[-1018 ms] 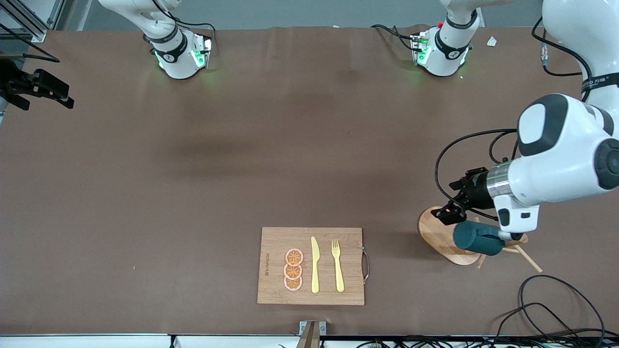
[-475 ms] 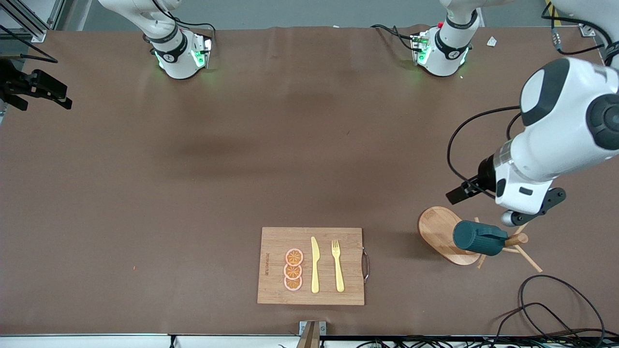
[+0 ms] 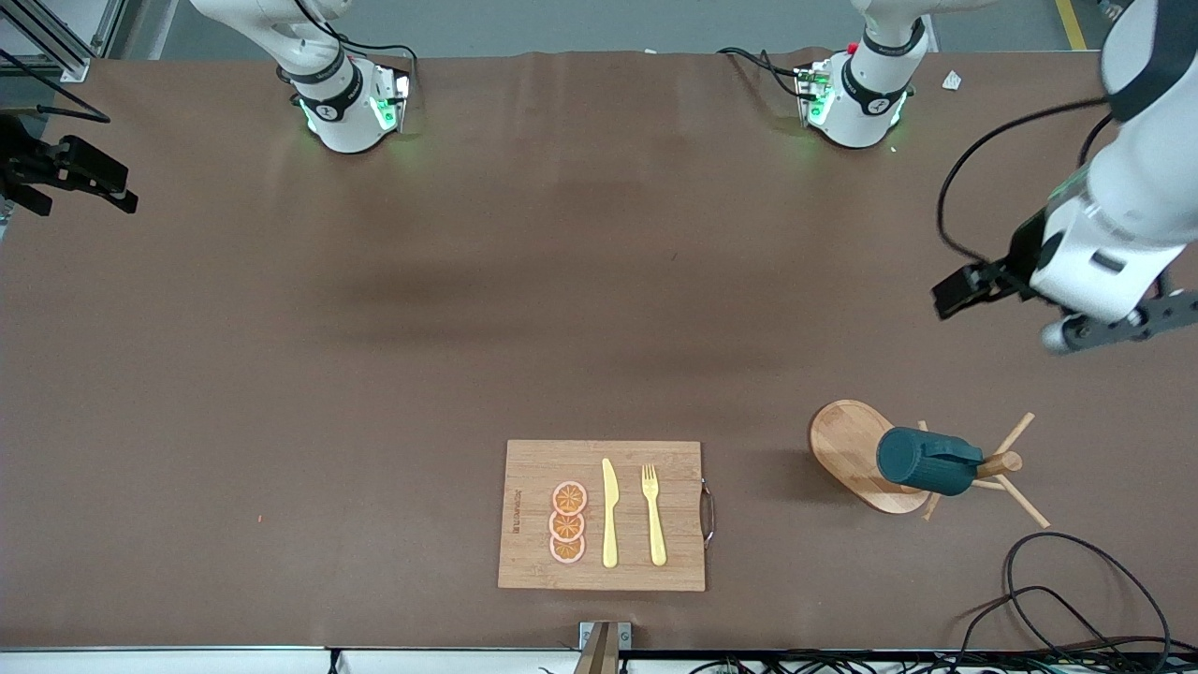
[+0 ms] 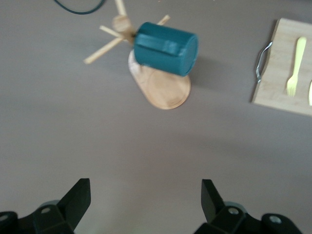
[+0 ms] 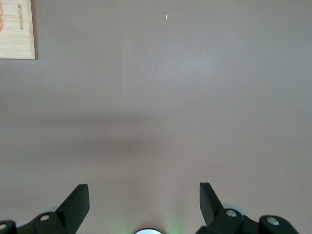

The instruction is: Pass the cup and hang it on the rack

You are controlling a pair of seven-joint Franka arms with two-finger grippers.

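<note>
Nearest the front camera: rectangular light-wood cutting board (image 3: 602, 515) carrying three orange slices (image 3: 568, 521), a yellow plastic knife (image 3: 609, 514) and a yellow plastic fork (image 3: 653, 515). Not part of the task.

Toward the left arm's end of the table, a bit farther from the camera than the board: light wooden mug tree with oval flat base, central post and thin angled pegs (image 3: 854, 453). The small dark teal cylindrical mug (image 3: 927, 461) hangs on it, lying sideways over the base, with its closed bottom facing away from the post. Nothing is gripping it. Judging by how things lie, the hang step looks done.

Handling guess: rigid and probably ceramic, so smooth, somewhat slippery and chippable, with moderate weight for those thin pegs. If re-gripped, pinch across the wall at the rim or squeeze the body; the small handle must stay free for the peg. A knock to the pegs could tip the rack.

Left gripper (image 4: 145, 202): empty, fingers spread wide, up in the air over bare brown table (image 3: 374, 328), well apart from the rack, wrist camera looking down at the cup.

Right gripper (image 5: 144, 201): also spread wide and empty, over bare table at the right arm's end; the arm waits.
</note>
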